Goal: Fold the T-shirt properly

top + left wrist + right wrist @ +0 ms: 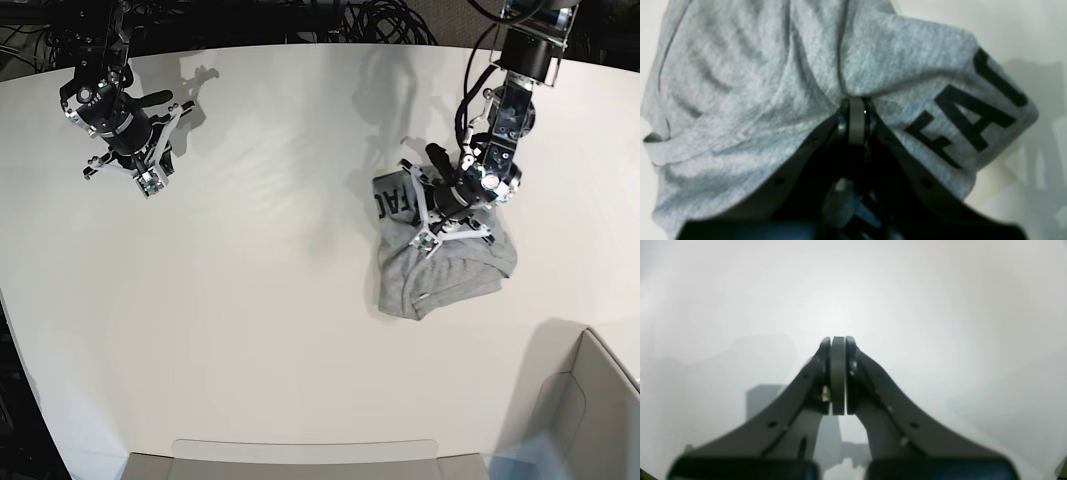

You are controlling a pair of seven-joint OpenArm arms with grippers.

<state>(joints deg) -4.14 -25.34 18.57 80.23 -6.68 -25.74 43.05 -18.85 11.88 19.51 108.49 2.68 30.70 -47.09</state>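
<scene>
The T-shirt [440, 270] lies bunched on the table [250, 300], right of centre in the base view.

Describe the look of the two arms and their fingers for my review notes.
Both arms are black, jointed, with silvery metal fittings and black cables looped along them. The left gripper has dark curved fingers studded with small screws and a grey pad at the tip. The right gripper matches: two dark curved fingers flanking a grey pad. In the base view, pale bracket parts show on each wrist.

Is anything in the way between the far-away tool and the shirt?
Nothing visible. Only bare white table lies between the right tool and the T-shirt, which the left tool is already pinching.
</scene>
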